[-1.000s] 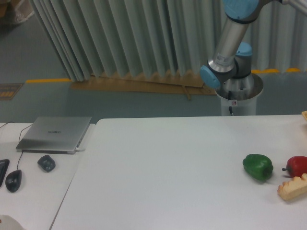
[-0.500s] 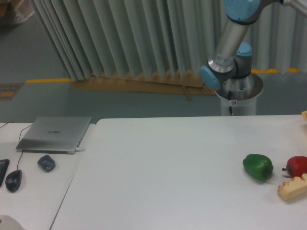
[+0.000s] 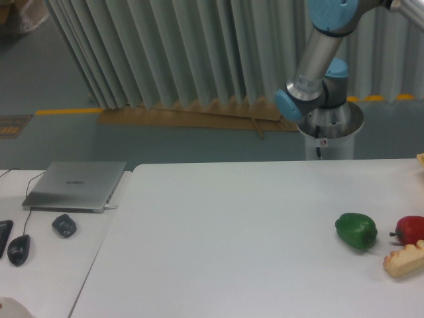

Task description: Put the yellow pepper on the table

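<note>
The yellow pepper is out of view. The large white table fills the lower part of the camera view. Only the arm's base and lower links show, rising behind the table's far edge and leaving the frame at the top right. The gripper itself is outside the frame.
A green pepper, a red pepper and a tan toothed piece lie at the table's right side. On the smaller desk at left are a closed laptop, a dark mouse and a dark round object.
</note>
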